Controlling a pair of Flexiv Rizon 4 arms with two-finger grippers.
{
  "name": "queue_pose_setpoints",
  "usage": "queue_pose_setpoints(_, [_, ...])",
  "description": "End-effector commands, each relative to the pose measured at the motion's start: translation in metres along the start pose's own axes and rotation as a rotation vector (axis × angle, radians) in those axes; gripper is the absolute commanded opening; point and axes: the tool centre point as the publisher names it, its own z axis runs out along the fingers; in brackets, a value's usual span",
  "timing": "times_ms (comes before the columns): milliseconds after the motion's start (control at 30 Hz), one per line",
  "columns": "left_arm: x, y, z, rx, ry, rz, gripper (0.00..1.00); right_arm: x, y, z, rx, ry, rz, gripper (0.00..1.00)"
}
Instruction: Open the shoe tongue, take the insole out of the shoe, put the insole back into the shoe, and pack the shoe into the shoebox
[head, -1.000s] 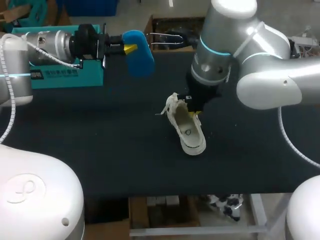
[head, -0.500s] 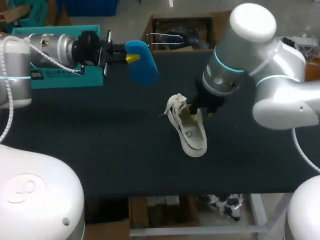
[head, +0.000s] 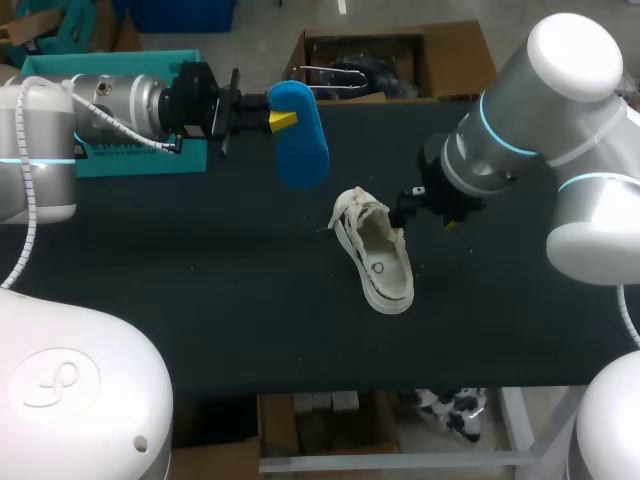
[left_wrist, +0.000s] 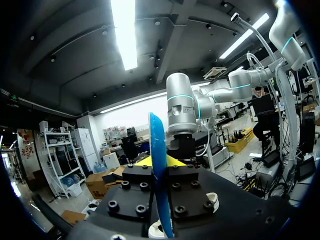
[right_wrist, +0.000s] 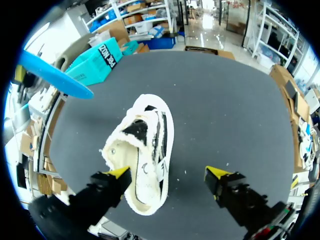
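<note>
A white shoe (head: 376, 256) lies on the black table (head: 200, 280), its opening facing up. My left gripper (head: 283, 120) is shut on a blue insole (head: 299, 137), held in the air behind and left of the shoe. In the left wrist view the insole (left_wrist: 159, 165) stands edge-on between the fingers of that gripper (left_wrist: 161, 161). My right gripper (head: 424, 215) hangs open just right of the shoe's tongue end. Its wrist view shows the shoe (right_wrist: 142, 155) below the right gripper (right_wrist: 167, 174), near one finger, touched by neither. The insole (right_wrist: 55, 75) shows beyond the shoe.
A teal shoebox (head: 120, 155) stands at the table's back left, partly behind my left arm, and appears again as the shoebox (right_wrist: 97, 60) in the right wrist view. A brown cardboard box (head: 400, 60) sits just past the table's far edge.
My right gripper has opened, let go of the shoe and drawn off to the right. My left arm has carried the insole rightward, closer to the shoe.
</note>
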Motion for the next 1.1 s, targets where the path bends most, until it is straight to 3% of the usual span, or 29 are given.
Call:
queue_pose_setpoints(33, [0.014,-0.004,0.014,-0.027,0.003,0.010,0.00,-0.001,0.003,-0.004,-0.017,-0.005,0.022,1.00])
queue_pose_setpoints(67, [0.021,-0.005,0.017,-0.036,-0.006,0.013,0.00,-0.005,0.004,-0.011,0.012,0.022,0.072,1.00])
queue_pose_setpoints(133, [0.031,-0.006,0.021,-0.043,-0.006,0.029,0.00,-0.013,0.002,-0.022,0.102,-0.005,0.190,1.00])
queue_pose_setpoints(233, [0.042,-0.008,0.025,-0.047,-0.017,0.037,0.00,-0.022,-0.007,-0.043,0.174,0.078,0.435,1.00])
queue_pose_setpoints(267, [0.045,-0.009,0.027,-0.047,-0.028,0.037,0.00,-0.023,-0.011,-0.049,0.190,0.090,0.452,1.00])
queue_pose_setpoints(400, [0.062,-0.012,0.039,-0.048,0.002,0.013,0.00,-0.019,-0.015,-0.056,0.221,0.100,0.442,1.00])
queue_pose_setpoints(467, [0.072,-0.011,0.050,-0.136,0.062,-0.078,0.00,-0.019,-0.015,-0.056,0.221,0.100,0.442,1.00])
queue_pose_setpoints(800, [0.072,-0.011,0.050,-0.136,0.062,-0.078,0.00,-0.019,-0.015,-0.056,0.221,0.100,0.442,1.00])
queue_pose_setpoints(833, [0.072,-0.011,0.050,-0.136,0.062,-0.078,0.00,-0.020,-0.013,-0.054,0.259,0.099,0.466,1.00])
queue_pose_setpoints(900, [0.085,-0.011,0.065,-0.147,0.098,0.001,0.00,-0.021,-0.014,-0.053,0.285,0.101,0.534,1.00])
queue_pose_setpoints(1100, [0.085,-0.011,0.065,-0.147,0.098,0.001,0.00,-0.021,-0.014,-0.053,0.285,0.101,0.534,1.00])
